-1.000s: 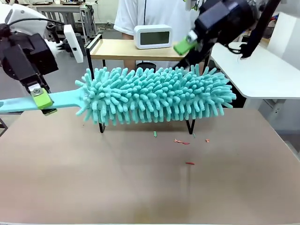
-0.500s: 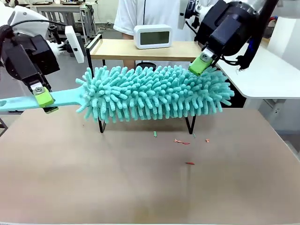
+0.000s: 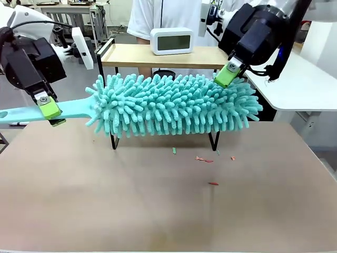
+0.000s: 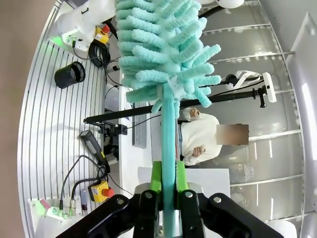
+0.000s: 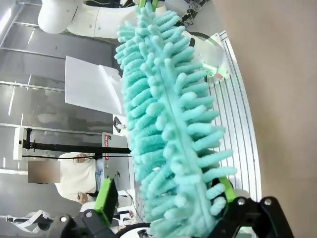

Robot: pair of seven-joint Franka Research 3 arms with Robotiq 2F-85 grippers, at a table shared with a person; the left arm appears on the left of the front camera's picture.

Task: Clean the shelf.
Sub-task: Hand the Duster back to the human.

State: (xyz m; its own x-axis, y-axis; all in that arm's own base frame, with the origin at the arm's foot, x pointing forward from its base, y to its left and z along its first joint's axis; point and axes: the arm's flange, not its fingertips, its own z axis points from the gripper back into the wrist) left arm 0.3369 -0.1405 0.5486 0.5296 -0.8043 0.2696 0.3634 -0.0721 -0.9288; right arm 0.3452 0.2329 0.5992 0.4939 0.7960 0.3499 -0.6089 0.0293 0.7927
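Duster [image 3: 174, 105] spans shelf [image 3: 158, 55] front; left fingers [image 3: 50, 110] grip handle, right fingers [image 3: 227, 75] spread over tip.

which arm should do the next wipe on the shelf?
Left, probably. Its left gripper is shut on the duster handle, head across the shelf. The right gripper is open at the duster's far end.

The right end effector [image 5: 166, 210] stands with its green pads [image 5: 107, 196] spread wide on either side of the tip of a shaggy teal duster [image 5: 171, 119], which stretches away toward a white robot arm [image 5: 94, 20].
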